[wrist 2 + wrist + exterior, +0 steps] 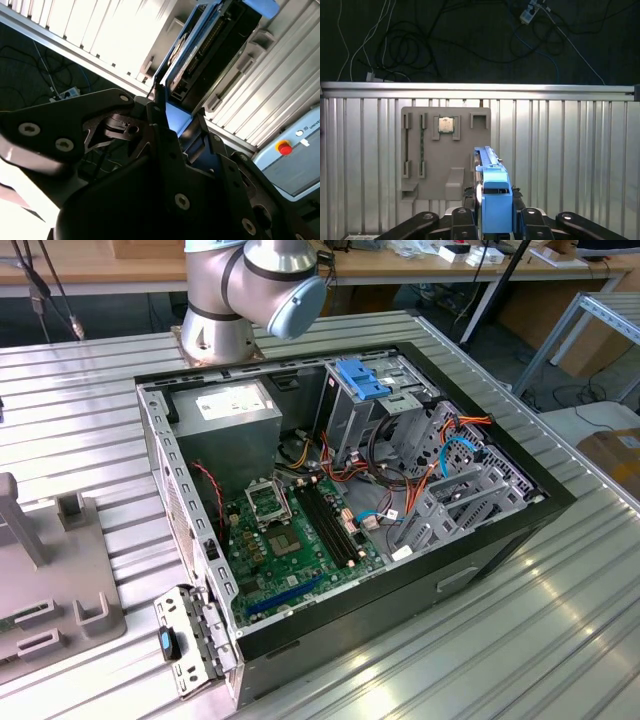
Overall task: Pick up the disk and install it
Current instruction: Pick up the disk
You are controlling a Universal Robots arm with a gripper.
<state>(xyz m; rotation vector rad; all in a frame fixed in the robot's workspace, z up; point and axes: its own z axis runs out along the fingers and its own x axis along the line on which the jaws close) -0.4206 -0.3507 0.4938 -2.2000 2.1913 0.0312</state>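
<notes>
1. We've got the gripper [495,200] with its jaws clenched on the disk [487,160], pinching the blue carrier's end, as both wrist views show.
2. The disk stands on edge over the ribbed tabletop [570,150], just in front of the grey fixture plate [445,165], close to the tabletop's edge.
3. A processor chip [446,125] sits in that plate.
4. In the exterior view, the open computer case [160,440] lies mid-tabletop, its drive cage [395,415] toward the arm [250,290].
</notes>
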